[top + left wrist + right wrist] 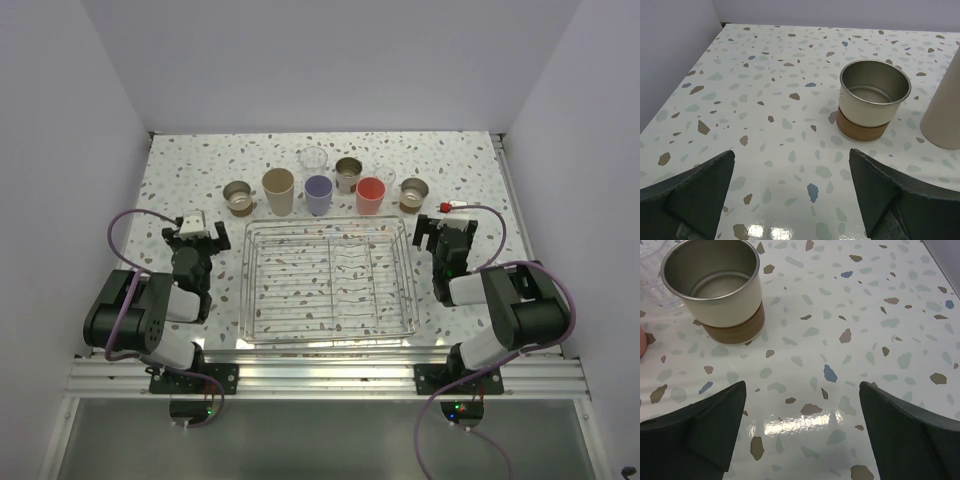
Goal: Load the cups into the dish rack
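At the row's left end, a short steel cup (874, 100) with a brown band stands upright, ahead and to the right of the left gripper (790, 190); jaws wide apart, empty. Just beside it, the tall tan cup (278, 191), matte. Between the arms, the wire rack (247, 290), no cup inside; all stand beyond its far edge. The right gripper (802, 432): jaws apart too; another banded steel cup (720, 290) ahead-left, nearer this arm. Smooth round walls, mouths up.
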Tool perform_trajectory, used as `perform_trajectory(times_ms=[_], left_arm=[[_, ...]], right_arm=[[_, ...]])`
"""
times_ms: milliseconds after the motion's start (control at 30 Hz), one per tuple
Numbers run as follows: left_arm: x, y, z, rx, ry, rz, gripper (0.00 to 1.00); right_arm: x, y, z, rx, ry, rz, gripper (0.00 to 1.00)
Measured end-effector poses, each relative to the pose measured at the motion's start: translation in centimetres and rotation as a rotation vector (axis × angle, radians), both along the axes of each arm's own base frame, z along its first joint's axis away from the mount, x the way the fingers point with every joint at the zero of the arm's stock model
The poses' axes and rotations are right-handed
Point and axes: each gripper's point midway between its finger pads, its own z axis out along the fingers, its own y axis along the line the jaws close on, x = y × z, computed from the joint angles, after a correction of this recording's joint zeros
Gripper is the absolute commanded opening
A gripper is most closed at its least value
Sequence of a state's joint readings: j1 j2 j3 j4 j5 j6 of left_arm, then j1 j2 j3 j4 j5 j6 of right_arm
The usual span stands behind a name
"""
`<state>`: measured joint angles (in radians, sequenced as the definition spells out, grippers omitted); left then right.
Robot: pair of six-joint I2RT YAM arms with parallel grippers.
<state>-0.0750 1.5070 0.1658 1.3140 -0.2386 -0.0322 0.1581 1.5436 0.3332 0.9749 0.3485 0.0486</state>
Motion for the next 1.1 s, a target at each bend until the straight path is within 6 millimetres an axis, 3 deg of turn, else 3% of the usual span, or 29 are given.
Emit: perform_trajectory(times_ms=[800,933,1100], left_arm=[[0.0,0.0,0.0,0.0,0.0,0.0,1.0],[0.0,0.0,0.0,0.0,0.0,0.0,1.0],[0.0,0.0,0.0,0.0,0.0,0.0,1.0]], right_arm=[[-0.3,-0.2,0.2,0.0,0.009,-0.013,0.98],[-0.6,-2.0,2.3,0.015,0.032,-0.148,0.98],[-1.2,-2.8,8.9,0.046,-0.081,-0.201,0.98]])
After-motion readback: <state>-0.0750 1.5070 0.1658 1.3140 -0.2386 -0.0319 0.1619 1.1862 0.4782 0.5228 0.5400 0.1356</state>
